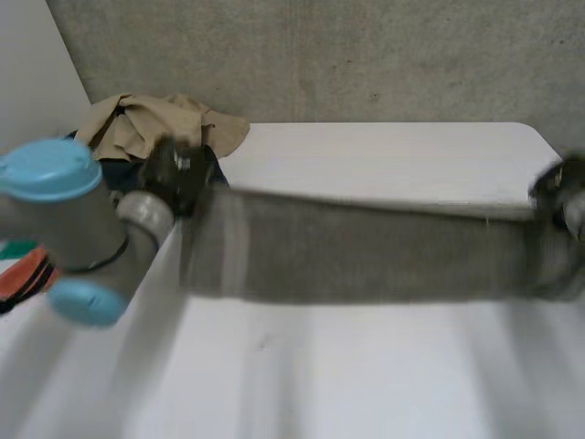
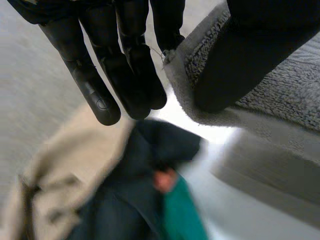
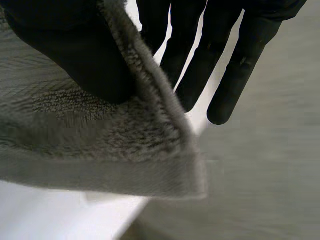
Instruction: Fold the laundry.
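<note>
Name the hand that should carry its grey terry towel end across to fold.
Probably the right hand: it pinches the grey terry towel at the white table edge; the left hand sits beside piled clothes.

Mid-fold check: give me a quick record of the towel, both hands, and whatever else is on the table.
towel: grey towel, stretched out between both hands over the white table
left hand: thumb pinches one end of the towel against straight fingers, near a corner
right hand: thumb pinches the opposite end, near a corner
other laundry: tan garment on dark clothes, piled beside the left hand
</note>
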Controlling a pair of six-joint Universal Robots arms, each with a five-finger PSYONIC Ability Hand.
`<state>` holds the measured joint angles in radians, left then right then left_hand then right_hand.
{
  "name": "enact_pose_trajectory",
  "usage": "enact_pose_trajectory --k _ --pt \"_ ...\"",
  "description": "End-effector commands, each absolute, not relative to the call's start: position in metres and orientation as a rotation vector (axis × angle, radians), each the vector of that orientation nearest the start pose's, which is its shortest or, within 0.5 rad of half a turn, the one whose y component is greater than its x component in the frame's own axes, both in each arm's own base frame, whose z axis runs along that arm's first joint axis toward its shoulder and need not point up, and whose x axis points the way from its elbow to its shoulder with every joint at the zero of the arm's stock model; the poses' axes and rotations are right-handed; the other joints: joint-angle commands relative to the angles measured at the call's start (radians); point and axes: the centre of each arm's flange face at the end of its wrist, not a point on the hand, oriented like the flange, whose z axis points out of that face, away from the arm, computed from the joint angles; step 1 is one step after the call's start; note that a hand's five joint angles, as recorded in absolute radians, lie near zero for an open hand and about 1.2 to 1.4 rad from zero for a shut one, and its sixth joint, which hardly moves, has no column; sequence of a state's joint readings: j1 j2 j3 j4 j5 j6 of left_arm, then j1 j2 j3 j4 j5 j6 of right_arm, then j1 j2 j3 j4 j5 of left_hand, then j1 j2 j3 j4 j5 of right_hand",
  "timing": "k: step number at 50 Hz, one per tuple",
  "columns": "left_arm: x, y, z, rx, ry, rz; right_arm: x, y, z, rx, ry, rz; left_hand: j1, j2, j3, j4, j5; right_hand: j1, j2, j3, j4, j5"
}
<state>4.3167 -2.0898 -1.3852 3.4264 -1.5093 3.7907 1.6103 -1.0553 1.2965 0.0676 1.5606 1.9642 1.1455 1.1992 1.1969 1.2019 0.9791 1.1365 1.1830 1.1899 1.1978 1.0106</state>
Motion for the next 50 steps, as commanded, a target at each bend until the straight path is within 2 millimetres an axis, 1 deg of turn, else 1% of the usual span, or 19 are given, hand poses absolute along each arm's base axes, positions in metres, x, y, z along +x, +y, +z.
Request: enact_pose_trajectory --k 1,2,4,6,8,11,15,17,21,22,25,27,31,34,38,41,44,46,50 --pt "-0.298 -0.395 0.337 0.579 1.228 -2.628 0.175 -0.431 0.321 0.73 -1.251 1.91 0.251 0.197 0.199 0.194 0.243 0.26 0.213 0.206 0.198 0.211" --pt "-0.297 -0.396 0.349 0.525 1.175 -2.671 0.176 -0.432 0.344 0.631 -1.119 2.028 0.251 0.197 0.199 0.194 0.243 0.26 0.213 0.206 0.198 0.211" --pt "-0.292 -0.398 0.378 0.378 1.019 -2.796 0.177 -0.429 0.367 0.549 -0.993 2.127 0.251 0.197 0.199 0.194 0.243 0.26 0.213 0.206 0.198 0.211" --pt "-0.287 -0.398 0.392 0.31 0.954 -2.843 0.18 -0.424 0.381 0.525 -0.892 2.199 0.251 0.197 0.199 0.194 0.243 0.26 0.213 0.206 0.198 0.211" --pt "-0.283 -0.399 0.397 0.28 0.953 -2.851 0.182 -0.422 0.381 0.544 -0.887 2.214 0.251 0.197 0.199 0.194 0.243 0.26 0.213 0.206 0.198 0.211" --pt "-0.282 -0.4 0.39 0.297 1.003 -2.834 0.189 -0.42 0.376 0.586 -0.902 2.234 0.251 0.197 0.199 0.194 0.243 0.26 0.213 0.206 0.198 0.211" --pt "-0.282 -0.402 0.362 0.357 1.149 -2.77 0.198 -0.417 0.367 0.61 -0.942 2.254 0.251 0.197 0.199 0.194 0.243 0.26 0.213 0.206 0.198 0.211" --pt "-0.281 -0.402 0.336 0.403 1.25 -2.722 0.199 -0.418 0.359 0.627 -0.976 2.255 0.251 0.197 0.199 0.194 0.243 0.26 0.213 0.206 0.198 0.211" --pt "-0.279 -0.397 0.294 0.478 1.409 -2.629 0.198 -0.424 0.326 0.676 -1.12 2.229 0.251 0.197 0.199 0.194 0.243 0.26 0.213 0.206 0.198 0.211" --pt "-0.278 -0.395 0.285 0.498 1.445 -2.607 0.197 -0.426 0.307 0.706 -1.208 2.206 0.251 0.197 0.199 0.194 0.243 0.26 0.213 0.206 0.198 0.211" --pt "-0.279 -0.384 0.252 0.595 1.558 -2.541 0.196 -0.426 0.276 0.76 -1.354 2.162 0.251 0.197 0.199 0.194 0.243 0.26 0.213 0.206 0.198 0.211" --pt "-0.279 -0.378 0.234 0.655 1.617 -2.506 0.196 -0.421 0.24 0.839 -1.519 2.098 0.251 0.197 0.199 0.194 0.243 0.26 0.213 0.206 0.198 0.211" --pt "-0.276 -0.351 0.189 0.832 1.779 -2.389 0.198 -0.407 0.197 0.95 -1.735 2.011 0.251 0.197 0.199 0.194 0.243 0.26 0.213 0.206 0.198 0.211" --pt "-0.271 -0.335 0.178 0.882 1.859 -2.315 0.198 -0.391 0.178 1.016 -1.854 1.928 0.251 0.197 0.199 0.194 0.243 0.26 0.213 0.206 0.198 0.211" --pt "-0.254 -0.293 0.166 1.003 2.059 -2.053 0.191 -0.364 0.155 1.112 -2.042 1.727 0.251 0.197 0.199 0.194 0.243 0.26 0.213 0.206 0.198 0.211" --pt "-0.238 -0.26 0.166 1.107 2.161 -1.827 0.174 -0.346 0.156 1.159 -2.137 1.551 0.251 0.197 0.199 0.194 0.243 0.26 0.213 0.206 0.198 0.211" --pt "-0.218 -0.226 0.168 1.196 2.238 -1.591 0.15 -0.317 0.171 1.24 -2.211 1.33 0.251 0.197 0.199 0.194 0.243 0.26 0.213 0.206 0.198 0.211" --pt "-0.209 -0.209 0.169 1.249 2.273 -1.481 0.135 -0.293 0.176 1.336 -2.233 1.157 0.251 0.197 0.199 0.194 0.243 0.26 0.213 0.206 0.198 0.211" --pt "-0.193 -0.18 0.172 1.342 2.315 -1.286 0.118 -0.27 0.173 1.523 -2.214 0.91 0.251 0.197 0.199 0.194 0.243 0.26 0.213 0.206 0.198 0.211"
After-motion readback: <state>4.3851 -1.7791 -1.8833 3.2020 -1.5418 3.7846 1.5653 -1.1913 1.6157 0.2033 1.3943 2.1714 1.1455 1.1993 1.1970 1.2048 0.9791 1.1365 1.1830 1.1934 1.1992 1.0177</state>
